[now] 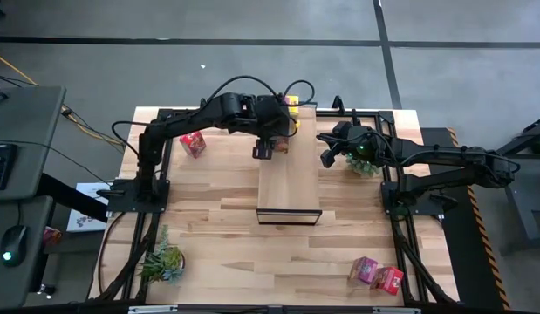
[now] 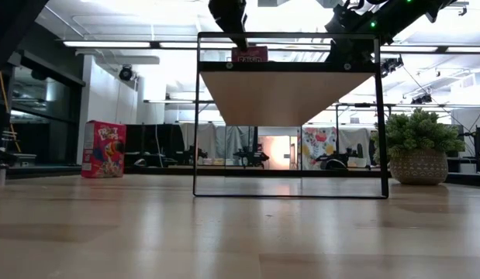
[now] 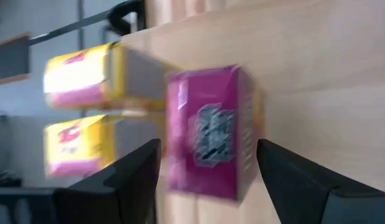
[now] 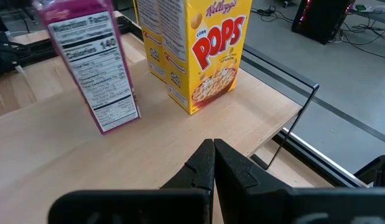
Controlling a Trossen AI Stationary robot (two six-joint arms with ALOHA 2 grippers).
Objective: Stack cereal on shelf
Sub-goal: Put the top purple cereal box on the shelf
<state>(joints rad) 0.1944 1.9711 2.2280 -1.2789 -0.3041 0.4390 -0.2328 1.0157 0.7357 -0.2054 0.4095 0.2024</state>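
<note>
left pincer (image 1: pixel 263 150): seen over the far part of the shelf (image 1: pixel 289 187), fingers (image 3: pixel 127 180) spread wide on either side of a magenta box (image 3: pixel 208 134); no contact with the box is visible, nothing is held
magenta box: stood on the shelf top, just beside the two yellow boxes (image 4: pixel 204 50); nutrition panel is turned toward the right wrist camera
yellow boxes: set side by side at the shelf's far end, near its corner; "Corn Pops" print is readable on the nearer one
shelf: raised board on a dark frame, placed mid-desk; underside and frame legs are shown in the low view, with a box edge visible on top
right pincer (image 1: pixel 326 159): held just off the shelf's right edge, near the far end, fingers pressed together, nothing gripped
red box (image 1: pixel 193 144): left standing on the desk (image 1: pixel 217 227) to the left of the shelf, under the left arm
remaining boxes (image 1: pixel 377 274): one magenta and one red, left together at the near right desk corner, well apart from the shelf
plants: one (image 1: pixel 365 163) beside the right arm, one (image 1: pixel 163 262) at the near left corner
</note>
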